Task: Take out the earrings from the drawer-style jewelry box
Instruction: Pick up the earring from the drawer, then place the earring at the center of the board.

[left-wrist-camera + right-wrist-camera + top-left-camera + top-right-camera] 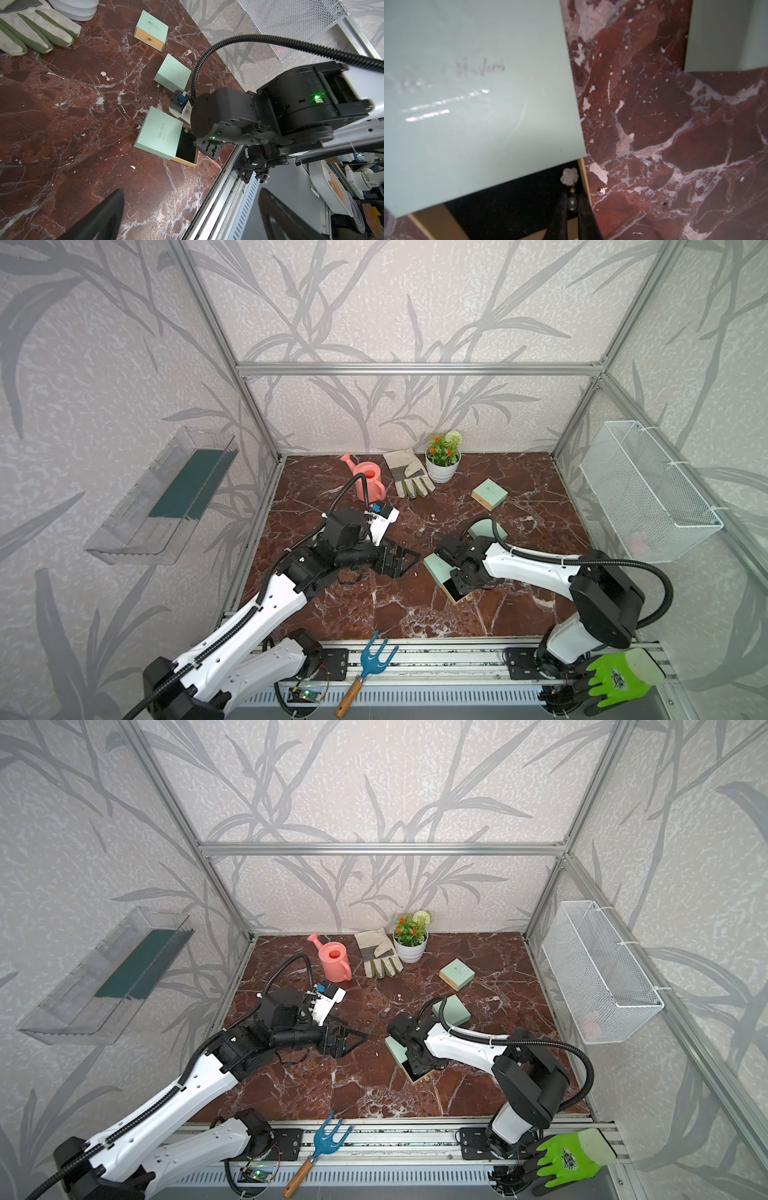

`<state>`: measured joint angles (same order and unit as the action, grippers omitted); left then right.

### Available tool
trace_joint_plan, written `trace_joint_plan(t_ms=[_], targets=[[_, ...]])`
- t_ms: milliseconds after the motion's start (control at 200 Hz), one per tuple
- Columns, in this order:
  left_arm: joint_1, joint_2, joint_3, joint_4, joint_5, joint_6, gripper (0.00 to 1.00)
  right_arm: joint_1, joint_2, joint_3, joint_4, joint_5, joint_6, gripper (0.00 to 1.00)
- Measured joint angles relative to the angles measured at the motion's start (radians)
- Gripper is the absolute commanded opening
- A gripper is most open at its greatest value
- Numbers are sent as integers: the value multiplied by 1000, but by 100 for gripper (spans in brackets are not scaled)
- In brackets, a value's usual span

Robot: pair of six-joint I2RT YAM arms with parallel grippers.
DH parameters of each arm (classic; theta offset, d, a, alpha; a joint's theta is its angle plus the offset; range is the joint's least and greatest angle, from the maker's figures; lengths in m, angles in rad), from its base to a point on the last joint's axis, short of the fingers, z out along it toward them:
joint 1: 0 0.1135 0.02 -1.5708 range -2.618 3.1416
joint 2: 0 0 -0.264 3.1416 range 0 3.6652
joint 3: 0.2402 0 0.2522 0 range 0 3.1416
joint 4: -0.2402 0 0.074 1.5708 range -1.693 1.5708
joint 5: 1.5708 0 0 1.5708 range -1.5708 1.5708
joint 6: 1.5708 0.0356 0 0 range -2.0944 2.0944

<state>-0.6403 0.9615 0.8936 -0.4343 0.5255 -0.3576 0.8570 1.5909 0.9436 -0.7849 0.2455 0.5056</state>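
My right gripper (572, 211) has its jaws slightly apart at the pearl of an earring (569, 177). Its white flower sits just past my fingertips, in the corner of the black drawer (508, 207). The drawer sticks out of the green box (467, 104). My left gripper (405, 562) has its jaws wide apart, holding nothing, near the box. A second earring (107, 76) lies on the table (52, 124), well ahead of my left gripper.
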Motion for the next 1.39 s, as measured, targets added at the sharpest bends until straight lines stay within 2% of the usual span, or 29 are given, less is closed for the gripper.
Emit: trace_joint_plan(t_ms=[535, 820, 975, 1394], targets=[[0, 0, 0, 0, 0, 0, 99, 2, -173, 14, -38, -49, 18, 10], [0, 0, 0, 0, 0, 0, 99, -3, -226, 132, -50, -56, 9, 10], [0, -1, 0, -1, 0, 0, 99, -26, -185, 228, -39, -63, -20, 9], [0, -31, 0, -6, -6, 7, 99, -134, 82, 441, 81, -127, -93, 9]])
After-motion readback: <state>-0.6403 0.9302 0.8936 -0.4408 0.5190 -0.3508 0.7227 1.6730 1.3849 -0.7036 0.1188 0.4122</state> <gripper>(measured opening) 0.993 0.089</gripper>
